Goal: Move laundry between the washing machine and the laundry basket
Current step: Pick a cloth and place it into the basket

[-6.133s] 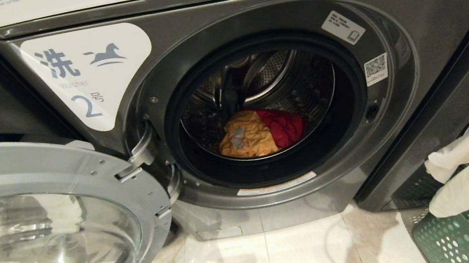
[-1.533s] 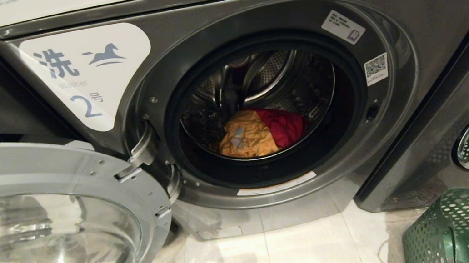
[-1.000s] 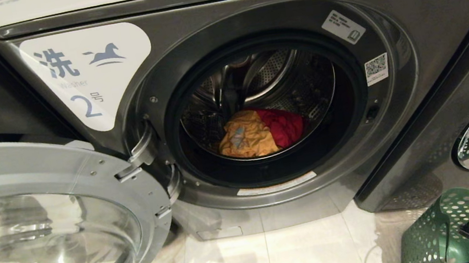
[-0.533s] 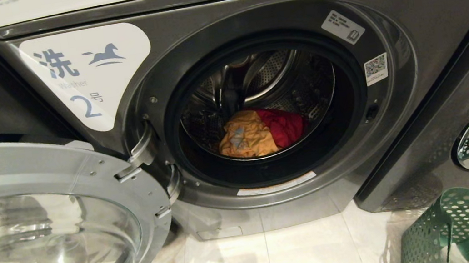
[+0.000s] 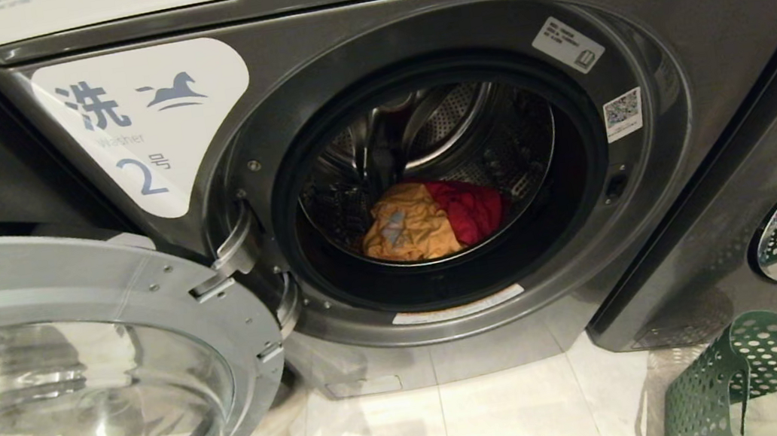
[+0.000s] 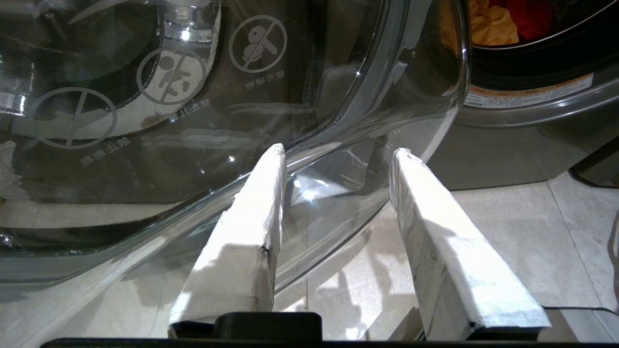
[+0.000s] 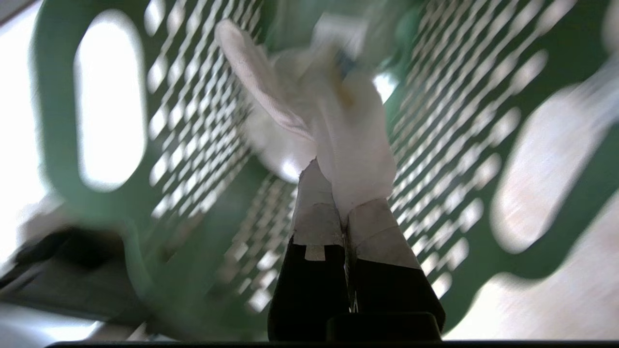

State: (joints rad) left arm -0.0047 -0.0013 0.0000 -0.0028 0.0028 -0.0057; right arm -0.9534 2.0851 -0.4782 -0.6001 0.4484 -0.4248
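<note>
Pale floor tiles (image 5: 507, 414) front the washing machine (image 5: 713, 35). The right gripper (image 7: 333, 188), inside the green laundry basket (image 7: 541, 63), pinches a white cloth (image 7: 338, 121). The left gripper (image 6: 338, 152), fingers apart, faces the glass door (image 6: 193, 121); yellow and red laundry (image 5: 435, 223) lies beyond, in the drum.

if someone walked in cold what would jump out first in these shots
The open washing machine drum in the middle of the head view, with an orange garment and a red garment lying together at its bottom. Next, the right gripper pinching a white cloth inside the green laundry basket.
</note>
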